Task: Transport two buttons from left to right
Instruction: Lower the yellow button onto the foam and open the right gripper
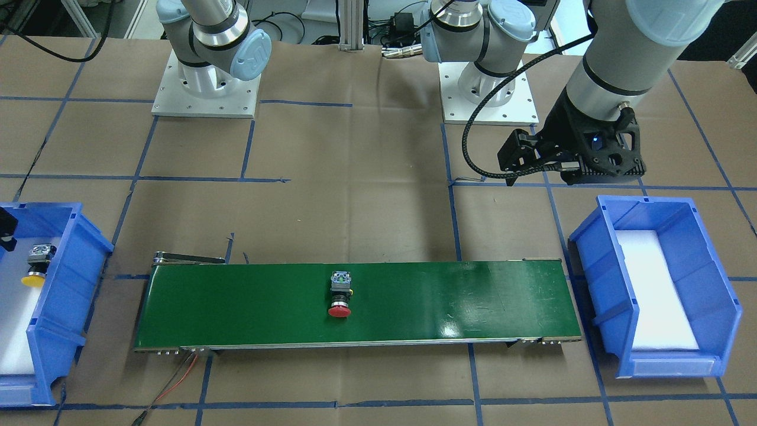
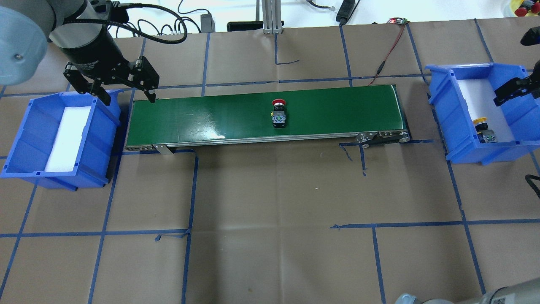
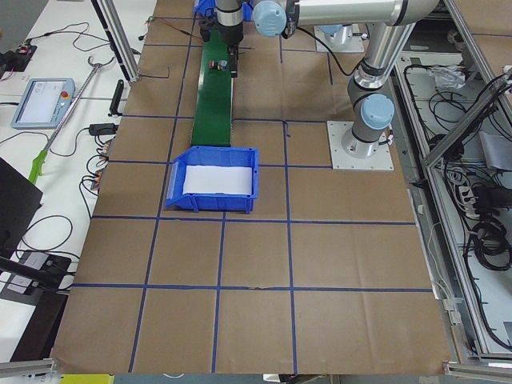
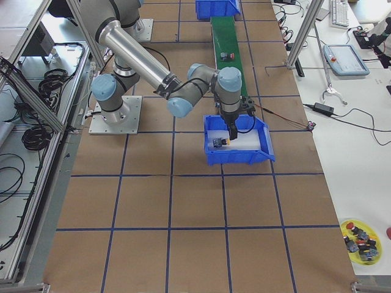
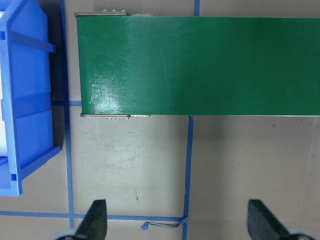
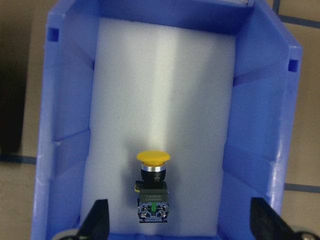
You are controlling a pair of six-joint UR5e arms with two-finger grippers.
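Left claw [image 2: 128, 98] hangs spread wide and empty above the counter [image 2: 270, 211], near the left end of the green belt [image 2: 211, 116] and beside the left bin [image 2: 25, 126]. That bin holds only foam, so its loading looks finished. Right claw [image 6: 182, 222], likewise spread and empty, hovers over the right bin [image 2: 453, 109], likely poised for collecting. Red button [image 2: 278, 113] lies mid-belt; yellow button [image 6: 152, 187] rests on foam toward that bin's robot-side end.
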